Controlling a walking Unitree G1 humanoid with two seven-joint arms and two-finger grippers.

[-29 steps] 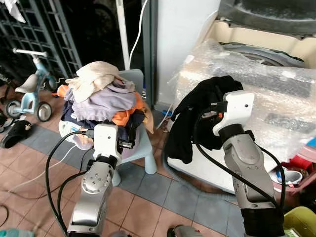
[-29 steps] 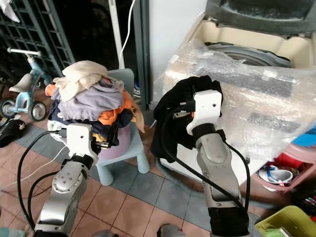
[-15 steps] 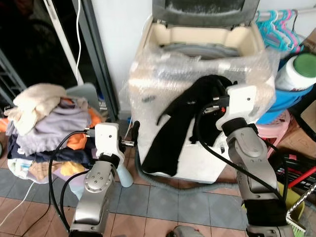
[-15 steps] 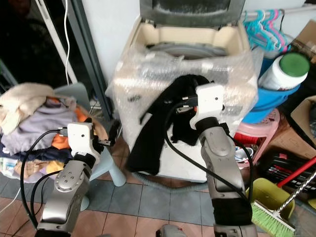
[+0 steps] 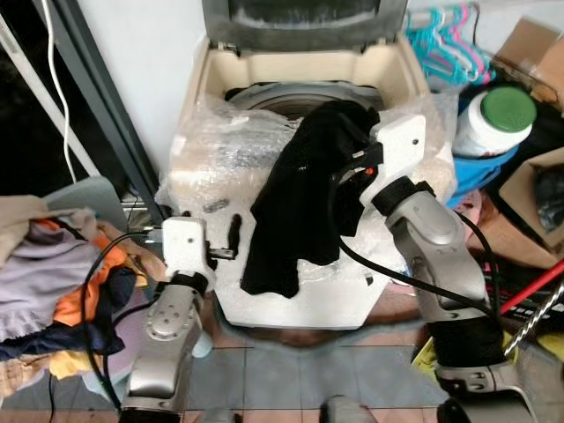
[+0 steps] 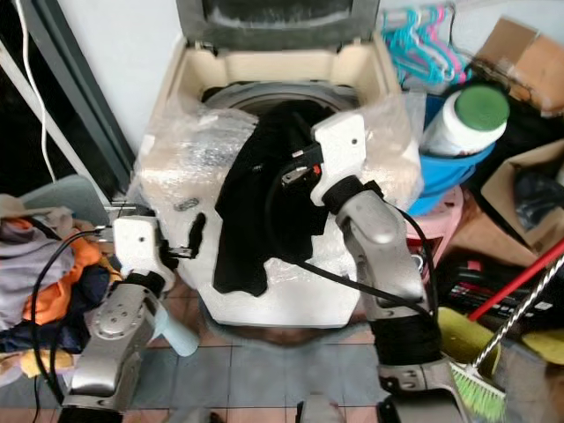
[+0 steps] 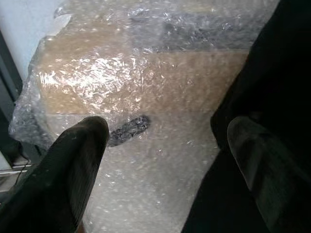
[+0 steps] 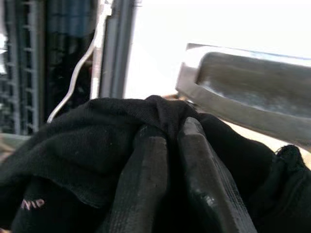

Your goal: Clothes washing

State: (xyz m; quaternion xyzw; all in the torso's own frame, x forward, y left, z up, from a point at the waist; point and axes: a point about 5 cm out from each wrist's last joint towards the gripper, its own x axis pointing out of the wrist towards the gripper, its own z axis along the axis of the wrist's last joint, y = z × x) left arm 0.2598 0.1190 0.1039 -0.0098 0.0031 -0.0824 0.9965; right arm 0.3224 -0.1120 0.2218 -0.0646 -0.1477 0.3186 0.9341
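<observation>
You are holding the black garment (image 5: 300, 207) pinched in the right gripper (image 8: 167, 145), whose two fingers are pressed together on a fold of the cloth. The gripper is raised just in front of the open drum (image 5: 273, 95) of the washing machine (image 6: 264, 273), and most of the garment is trailing down from it over the bubble-wrapped front of the machine. So this piece is lifted and brought to the machine but not yet dropped in; it looks to me as if it needs carrying a little further forward, past the rim, before you let go.

Your left gripper (image 7: 160, 160) is hanging low with its fingers spread apart and nothing between them, pointing at the wrapped front panel, with the hanging cloth just beside one finger.

Much is remaining: the pile of clothes (image 5: 48, 273) is sitting just to the left of that idle gripper, seemingly barely reduced.

The machine's lid (image 5: 300, 22) is standing up behind the drum. To the right of the working arm a white jar with a green cap (image 5: 493, 119) and some hangers (image 5: 449, 40) are crowding close, and a broom (image 6: 480, 388) is lying on the tiled floor (image 5: 291, 379) below.
</observation>
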